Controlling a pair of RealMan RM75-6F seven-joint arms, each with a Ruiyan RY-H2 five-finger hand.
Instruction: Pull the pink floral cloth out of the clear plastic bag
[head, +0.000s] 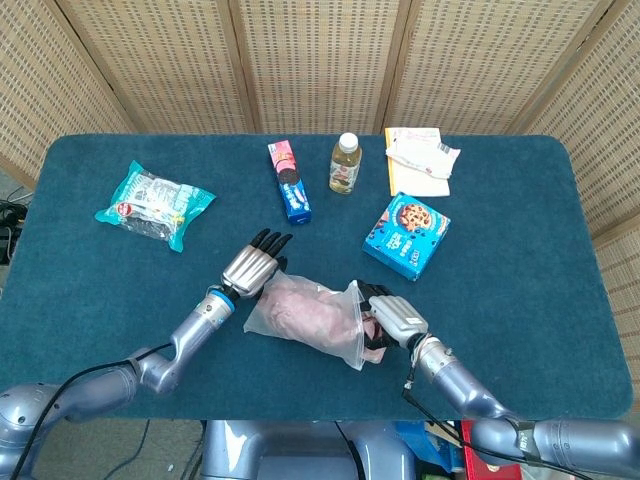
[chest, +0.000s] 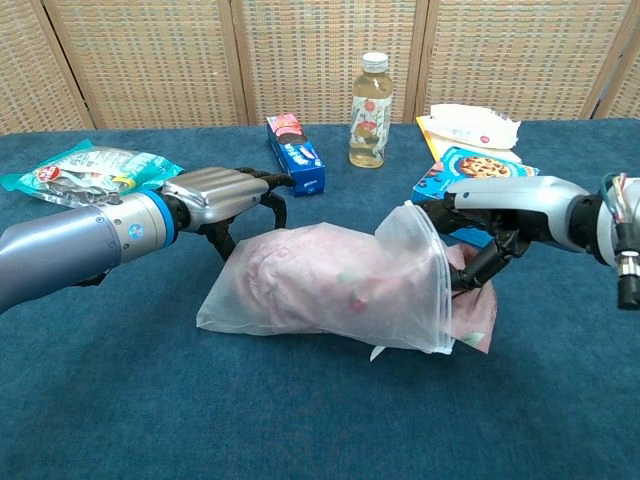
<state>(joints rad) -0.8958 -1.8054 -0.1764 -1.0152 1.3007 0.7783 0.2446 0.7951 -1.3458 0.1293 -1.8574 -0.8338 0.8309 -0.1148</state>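
Note:
The clear plastic bag (head: 300, 318) (chest: 320, 290) lies on its side at the front middle of the blue table, its mouth facing right. The pink floral cloth (chest: 300, 275) fills it, and a corner (chest: 476, 318) sticks out of the mouth. My right hand (head: 392, 318) (chest: 497, 215) is at the mouth, and its dark fingers (chest: 478, 268) pinch the protruding cloth. My left hand (head: 255, 268) (chest: 222, 194) is at the bag's closed left end, fingers spread and curved down just behind it. Whether they press the bag is unclear.
A blue cookie box (head: 406, 234) lies just behind my right hand. Further back stand a juice bottle (head: 345, 163), a blue biscuit pack (head: 288, 181) and a white-and-yellow packet (head: 420, 160). A teal snack bag (head: 155, 203) lies at the back left.

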